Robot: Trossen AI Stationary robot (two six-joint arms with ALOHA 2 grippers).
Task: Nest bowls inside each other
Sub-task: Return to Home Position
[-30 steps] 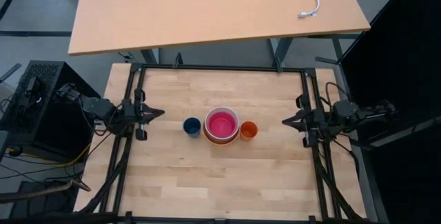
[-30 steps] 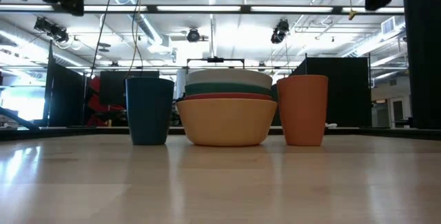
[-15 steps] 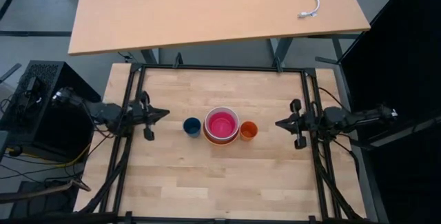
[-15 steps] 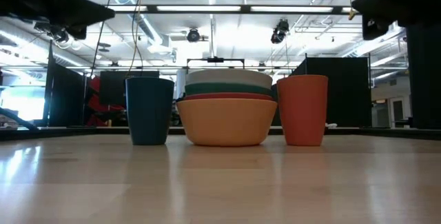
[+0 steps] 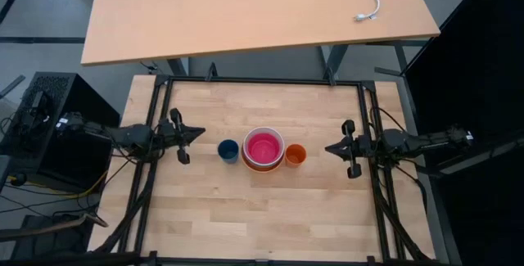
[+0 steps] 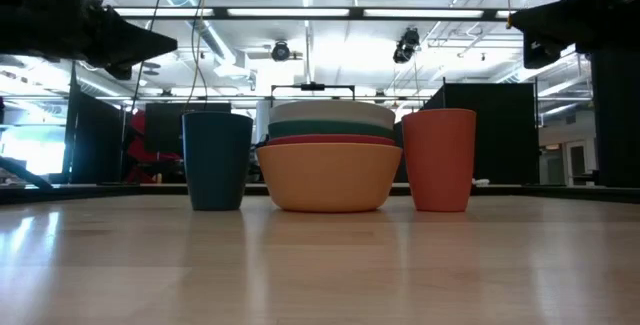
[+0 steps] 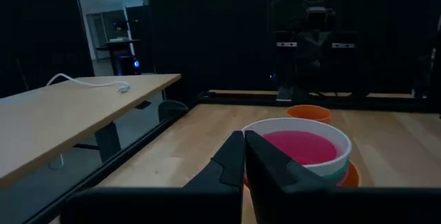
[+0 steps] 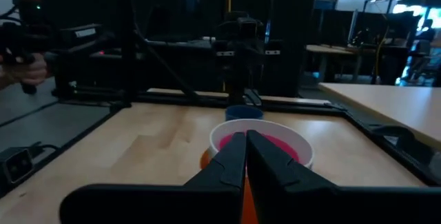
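Standing nested, bowls [image 5: 264,149] far from edges.

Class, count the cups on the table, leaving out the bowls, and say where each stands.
2. The blue cup stands just left of the stack of bowls; the orange cup just right of it.

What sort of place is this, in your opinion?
Probably a robotics lab in an open hall: the left gripper and right gripper wait at the sides of a framed wooden table, with ceiling strip lights and dark partitions behind.
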